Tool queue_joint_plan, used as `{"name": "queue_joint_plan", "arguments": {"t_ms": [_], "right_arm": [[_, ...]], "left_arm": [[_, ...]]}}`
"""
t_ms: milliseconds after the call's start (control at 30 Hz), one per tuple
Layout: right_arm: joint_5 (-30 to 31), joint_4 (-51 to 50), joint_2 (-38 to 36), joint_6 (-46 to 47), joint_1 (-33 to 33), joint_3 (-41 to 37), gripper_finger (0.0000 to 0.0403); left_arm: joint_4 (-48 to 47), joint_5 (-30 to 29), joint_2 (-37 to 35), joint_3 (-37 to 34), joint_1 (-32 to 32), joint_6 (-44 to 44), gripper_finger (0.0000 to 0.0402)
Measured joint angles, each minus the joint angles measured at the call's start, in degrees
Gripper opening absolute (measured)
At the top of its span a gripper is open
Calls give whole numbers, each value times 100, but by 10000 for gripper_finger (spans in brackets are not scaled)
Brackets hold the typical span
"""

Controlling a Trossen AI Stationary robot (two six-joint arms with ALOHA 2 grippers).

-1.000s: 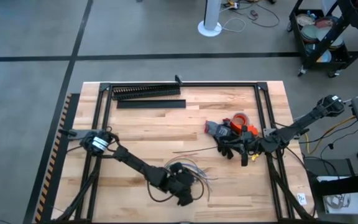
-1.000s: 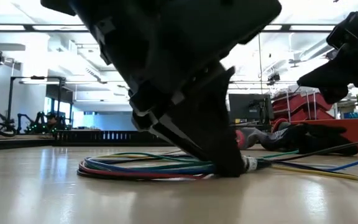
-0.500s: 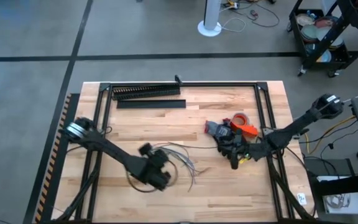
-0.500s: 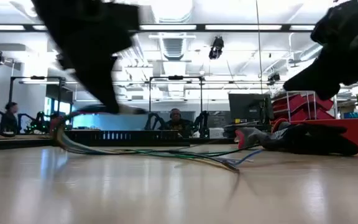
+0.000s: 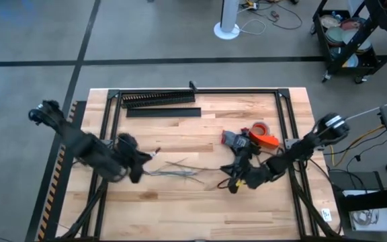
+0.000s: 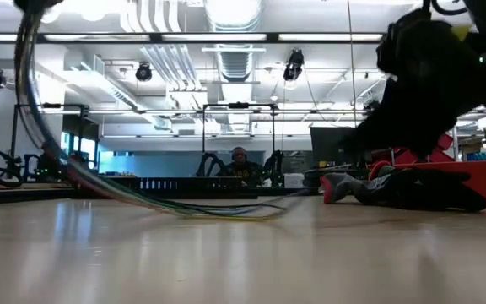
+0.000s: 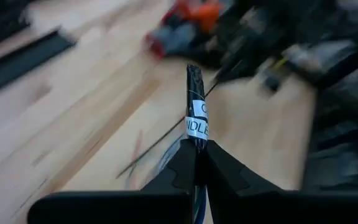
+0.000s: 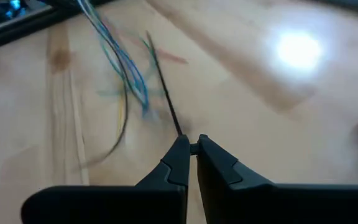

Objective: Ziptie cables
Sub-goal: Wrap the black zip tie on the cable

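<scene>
Left pincer (image 5: 142, 161) is clamped on the dark, labelled end of the cables (image 5: 177, 173), thin flexible strands fanning across the wooden table (image 5: 180, 208) toward centre. Right pincer (image 5: 232, 185) sits low near mid-table, fingers pinched on one end of a thin stiff dark ziptie (image 8: 165, 99) lying among the strands.

L gripper (image 5: 142, 166) swung left w/ cables (image 5: 177, 173) lifted, trailing, R gripper (image 5: 232, 185) moved toward table centre
</scene>
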Motion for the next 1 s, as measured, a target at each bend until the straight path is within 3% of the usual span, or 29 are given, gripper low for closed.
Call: {"name": "queue_joint_plan", "arguments": {"t_ms": [167,333,533,633,800,900,1000], "right_arm": [[31,3,834,270,77,539,0],[603,-6,1308,415,-33,973,0],[913,-11,1158,270,-523,1017,0],[922,22,1112,189,-814,1035,0],[1009,0,1153,183,-868,1036,0],[1054,4,1181,186,-770,1039,0],[1053,4,1191,184,-654,1069,0]], "left_arm": [[71,-135,-184,1238,2,1089,2],[21,-699,-53,2552,11,2403,2],[-905,-1353,224,3476,103,2626,2],[-1209,-1544,353,3403,325,2363,3],[-1166,-1303,773,2636,965,1923,3],[-671,-728,1083,1874,1456,1471,3],[715,351,1532,1005,1882,1697,3]]}}
